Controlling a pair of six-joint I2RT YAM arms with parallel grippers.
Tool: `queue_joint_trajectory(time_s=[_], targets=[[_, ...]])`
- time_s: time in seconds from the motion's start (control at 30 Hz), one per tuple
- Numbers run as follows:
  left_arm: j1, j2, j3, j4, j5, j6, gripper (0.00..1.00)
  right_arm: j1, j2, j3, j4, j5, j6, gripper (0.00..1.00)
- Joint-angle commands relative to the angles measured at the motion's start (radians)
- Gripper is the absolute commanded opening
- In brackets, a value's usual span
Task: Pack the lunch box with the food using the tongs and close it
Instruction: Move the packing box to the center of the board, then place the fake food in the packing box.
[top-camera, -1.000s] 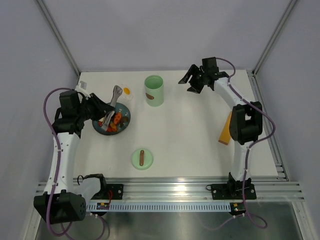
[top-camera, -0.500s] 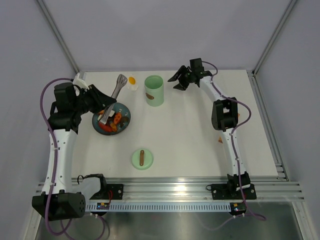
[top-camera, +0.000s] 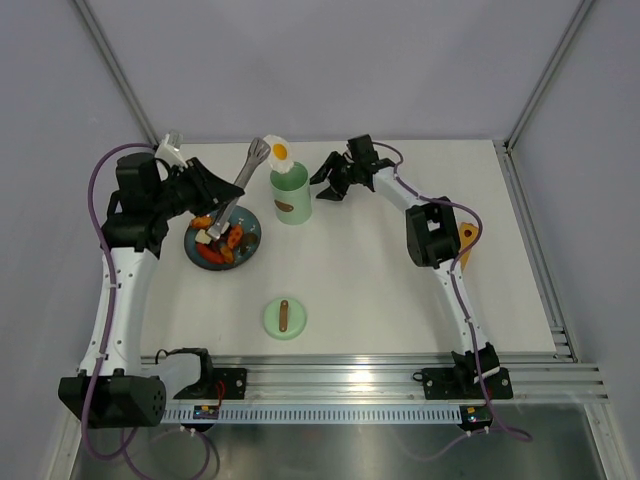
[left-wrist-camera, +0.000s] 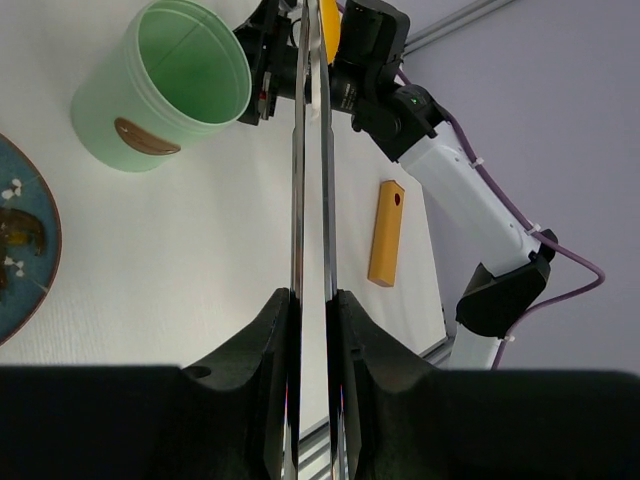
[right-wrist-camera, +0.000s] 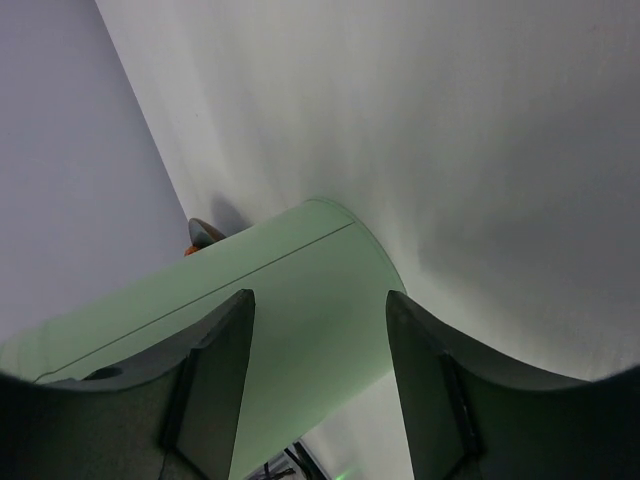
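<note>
Reaching in from the left of the lunch box (top-camera: 291, 203), the left gripper (left-wrist-camera: 311, 310) is clamped on the tongs (left-wrist-camera: 297, 180). One finger presses against the outside of each silver arm, so the two arms run almost parallel with only a thin gap between them. The far tip of the tongs pinches a yellow-orange piece of food (top-camera: 279, 152). In the top view it hangs at the far rim of the lunch box, above the open mouth; whether it sits squarely over the opening I cannot tell.

The lunch box stands upright with its lid off, its brown oval mark turned toward the arm bases. The right gripper (right-wrist-camera: 318, 300) is at the right side of the lunch box, its fingers open and not gripping the green wall.

Left of the lunch box and a little nearer the bases sits the dark plate (top-camera: 252, 228), carrying more orange and red pieces (top-camera: 232, 240). The held end of the tongs is over its far edge. The lid (top-camera: 284, 317) lies flat, handle up, well nearer than the lunch box. The orange-yellow strip (left-wrist-camera: 385, 232) lies well to the right of the lunch box.
</note>
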Motion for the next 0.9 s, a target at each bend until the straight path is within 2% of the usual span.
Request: queue_joint_trajectory(time_s=[0.0,0.1,0.27,0.43,0.57,0.7,0.87], targets=[[-0.016,0.002,0.017,0.085,0.025,-0.023,0.00,0.012,-0.075,-0.042,0.050,-0.043,0.000,0.63],[-0.025,0.014,0.002,0.085,0.013,-0.020,0.00,0.011,-0.112,-0.080,0.025,-0.029,-0.028,0.64],[-0.030,0.037,-0.007,0.083,-0.025,-0.019,0.00,-0.011,-0.233,-0.132,-0.120,0.189,-0.094,0.67],[-0.028,0.051,-0.040,0.108,-0.055,-0.043,0.00,-0.066,-0.450,-0.393,-0.065,0.350,-0.140,0.70],[-0.028,0.079,-0.038,0.086,-0.087,-0.020,0.00,-0.104,-0.563,-0.525,-0.059,0.387,-0.184,0.72],[-0.028,0.115,-0.073,0.124,-0.076,-0.014,0.00,-0.130,-0.657,-0.672,-0.007,0.356,-0.191,0.74],[-0.028,0.149,-0.118,0.190,-0.059,-0.036,0.00,-0.137,-0.675,-0.717,0.000,0.335,-0.200,0.74]])
